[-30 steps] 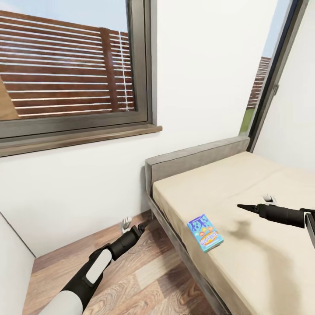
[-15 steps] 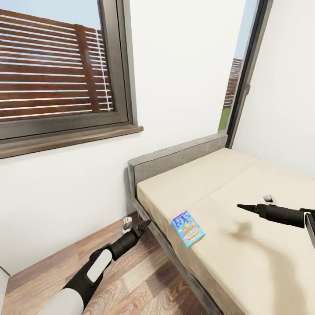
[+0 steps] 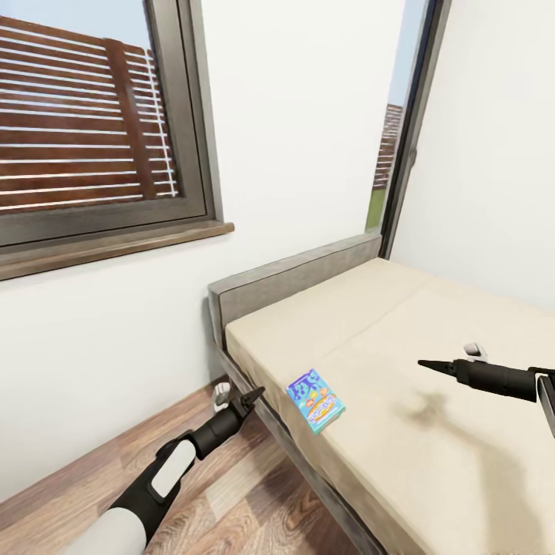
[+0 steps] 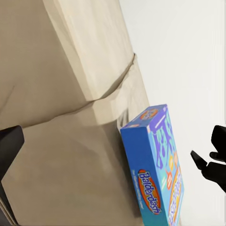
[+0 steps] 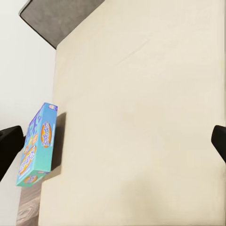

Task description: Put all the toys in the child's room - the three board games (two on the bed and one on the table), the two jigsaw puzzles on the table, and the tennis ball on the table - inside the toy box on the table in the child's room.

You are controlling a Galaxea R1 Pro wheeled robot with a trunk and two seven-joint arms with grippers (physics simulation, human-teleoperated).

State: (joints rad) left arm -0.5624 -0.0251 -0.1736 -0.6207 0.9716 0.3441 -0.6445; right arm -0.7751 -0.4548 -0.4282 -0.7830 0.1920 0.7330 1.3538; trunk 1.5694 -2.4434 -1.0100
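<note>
**Teal-blue board game near the bed's edge; neither gripper in contact**

The teal-blue board game [image 3: 315, 400] lies flat on the beige mattress [image 3: 432, 432], close to the mattress edge beside the open wood floor. In the left wrist view the box [image 4: 157, 165] shows the printed word "Balderdash" along its side. In the right wrist view the same box [image 5: 36, 143] sits at the mattress border, casting a short shadow onto the fabric.

Your left gripper [image 3: 248, 398] hangs over the wood-plank floor [image 3: 223, 501], just beside the grey bed frame [image 3: 289, 274] and near the box, without touching it. Your right gripper [image 3: 428, 364] hangs above the mattress, well apart from the box, with its shadow on the fabric below it.

In the head view the right gripper's fingers come together in a single point; the dark tips at opposite margins of the right wrist view indicate a parted jaw. You cannot tell its state with certainty. The left jaws stand parted, with nothing between them.

A dark-framed window [image 3: 92, 154] with a brown sill is set in the white wall above the left arm.
</note>
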